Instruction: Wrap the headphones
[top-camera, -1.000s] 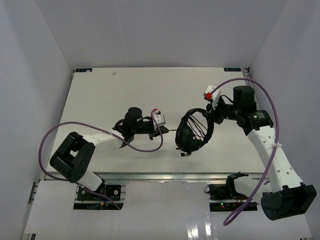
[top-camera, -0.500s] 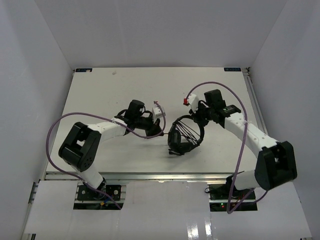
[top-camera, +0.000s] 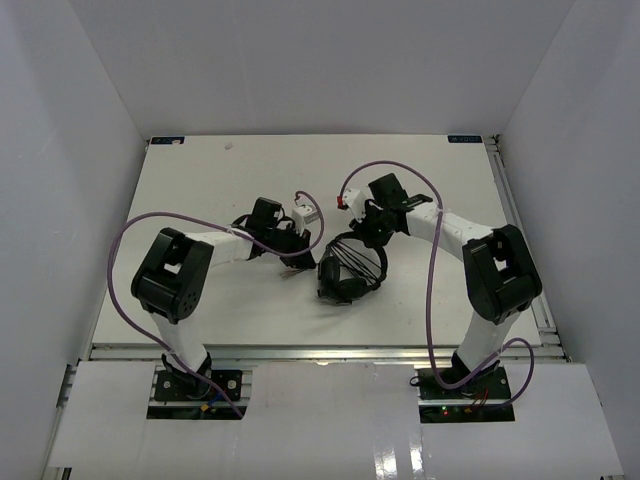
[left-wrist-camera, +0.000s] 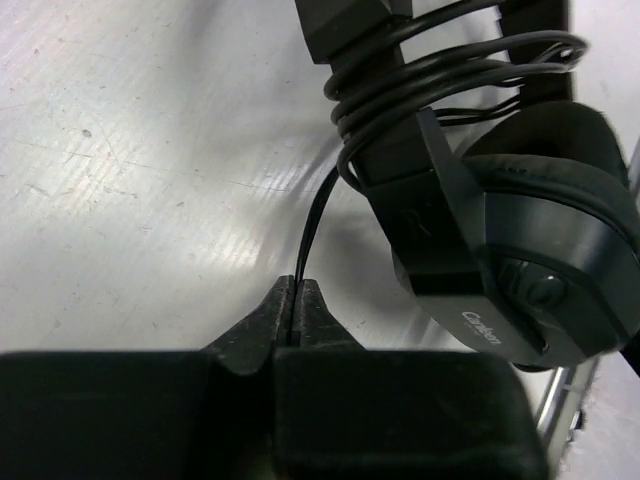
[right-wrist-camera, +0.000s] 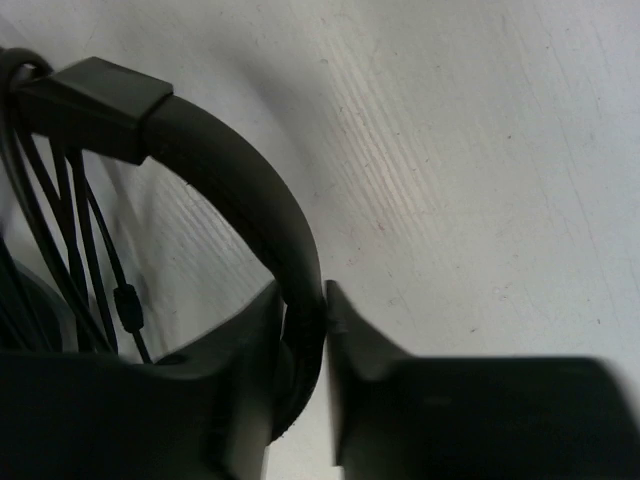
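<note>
The black headphones are at the table's middle, with the thin black cord wound in several turns across the headband arms. My left gripper is just left of them, shut on the cord, which runs from my fingertips up to the coil. An earcup fills the right of the left wrist view. My right gripper is at the top of the headset, shut on the headband. Wound cord strands show at the left of the right wrist view. The plugs are not visible.
White table with white walls on three sides. Purple arm cables loop over both arms: one at the left, one at the right. A metal rail runs along the table's near edge.
Both arms swung leftward and inward. The right gripper carried the headphones left and nearer the centre; the left gripper followed closer to them, still pinching the cord.
</note>
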